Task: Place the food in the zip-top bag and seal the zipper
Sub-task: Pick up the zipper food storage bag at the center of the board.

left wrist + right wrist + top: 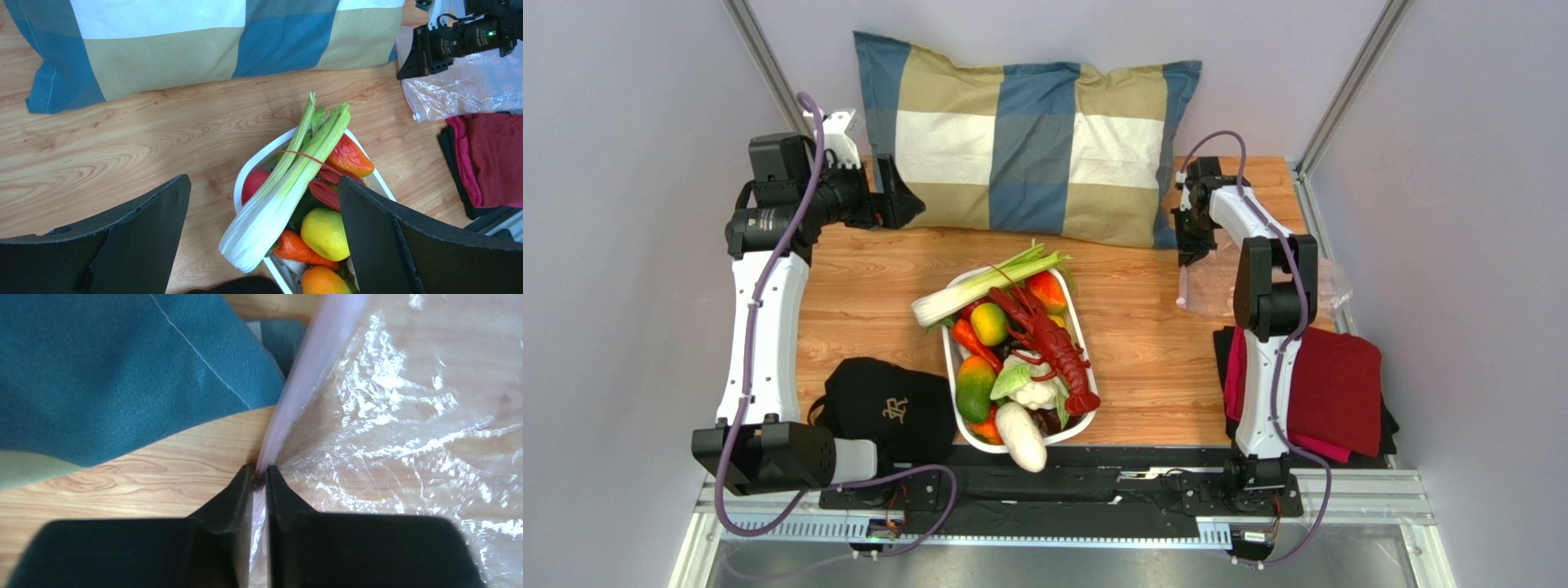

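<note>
Clear zip-top bag [1212,294] at 3 o'clock from white basket [949,355], lying on wood table [1136,355], far end close to checked pillow [1026,135] at 12 o'clock. Film thin, crinkled, glossy, with wood grain showing through. Zipper [307,367]: pale pink strip along the bag edge facing the basket, lifted off the table, blurred in right wrist view. Right gripper [260,474] clamped on that strip, fingers nearly together, only the strip's thickness between them. Mouth sealed or parted: can't tell.

Food piled in the basket at table centre. Green-and-white stalk [983,284] across the 12 o'clock rim, thin red lobster antenna across it. Red lobster [1053,343] along the 3 o'clock side, yellow fruit [989,324] beside it, green-orange mango [974,386] toward 8 o'clock, white root [1020,435] over the 6 o'clock rim.

Left gripper [897,196] at 10 o'clock from the basket, above the table, fingers spread wide, nothing held.

Black cap [885,410] at 8 o'clock from the basket. Red cloth [1333,386] just beside the bag at its 6 o'clock.
</note>
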Robot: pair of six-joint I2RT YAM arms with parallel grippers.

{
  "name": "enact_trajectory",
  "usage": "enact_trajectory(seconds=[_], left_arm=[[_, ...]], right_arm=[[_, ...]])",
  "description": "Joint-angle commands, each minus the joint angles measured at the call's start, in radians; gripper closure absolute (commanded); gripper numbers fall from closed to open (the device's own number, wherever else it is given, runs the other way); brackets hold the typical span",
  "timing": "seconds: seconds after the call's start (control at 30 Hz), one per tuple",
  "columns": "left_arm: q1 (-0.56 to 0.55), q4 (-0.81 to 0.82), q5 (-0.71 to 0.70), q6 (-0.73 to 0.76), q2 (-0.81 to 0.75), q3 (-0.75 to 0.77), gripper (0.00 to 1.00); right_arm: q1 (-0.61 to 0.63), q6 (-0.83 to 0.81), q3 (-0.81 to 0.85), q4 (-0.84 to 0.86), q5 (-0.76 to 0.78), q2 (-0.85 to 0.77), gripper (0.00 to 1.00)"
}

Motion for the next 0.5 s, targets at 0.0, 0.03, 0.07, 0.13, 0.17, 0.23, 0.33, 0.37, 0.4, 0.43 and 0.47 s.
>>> enact_trajectory(seconds=[0.0,0.03,0.07,0.13,0.17,0.23,0.33,0.37,0.4,0.43,0.47], left_arm=[[-0.003,0.028,0.015,0.032,-0.025,-0.005,0.01],[-0.003,0.028,0.025,0.037,-0.028,-0.005,0.01],[-0.002,0.029,0.034,0.041,-0.027,-0.005,0.01],[-0.006,0.031,0.054,0.050,-0.028,-0.002,0.01],[-0.011,0.034,0.060,0.055,-0.028,0.003,0.02],[-0.026,0.040,0.065,0.070,-0.030,0.010,0.05],[-0.080,0.054,0.065,0.078,-0.020,0.030,0.05],[-0.089,0.057,0.065,0.076,-0.014,0.046,0.05],[-0.144,0.062,0.063,0.078,-0.008,0.056,0.05],[-0.172,0.071,0.063,0.076,0.001,0.066,0.05],[-0.193,0.075,0.068,0.073,0.022,0.090,0.07]], right_arm=[[-0.007,-0.006,-0.069,0.013,-0.063,-0.023,1.00],[-0.009,-0.006,-0.075,0.013,-0.086,-0.053,1.00],[-0.009,-0.005,-0.089,0.013,-0.104,-0.072,1.00],[-0.014,-0.005,-0.107,0.017,-0.158,-0.145,1.00],[-0.014,-0.006,-0.122,0.017,-0.183,-0.173,1.00],[-0.020,-0.005,-0.141,0.020,-0.247,-0.237,1.00],[-0.026,-0.005,-0.169,0.021,-0.331,-0.361,1.00],[-0.030,0.003,-0.175,0.024,-0.354,-0.425,1.00],[-0.037,0.023,-0.187,0.029,-0.377,-0.452,1.00],[-0.037,0.040,-0.192,0.039,-0.413,-0.483,1.00],[-0.038,0.053,-0.196,0.044,-0.428,-0.509,1.00]])
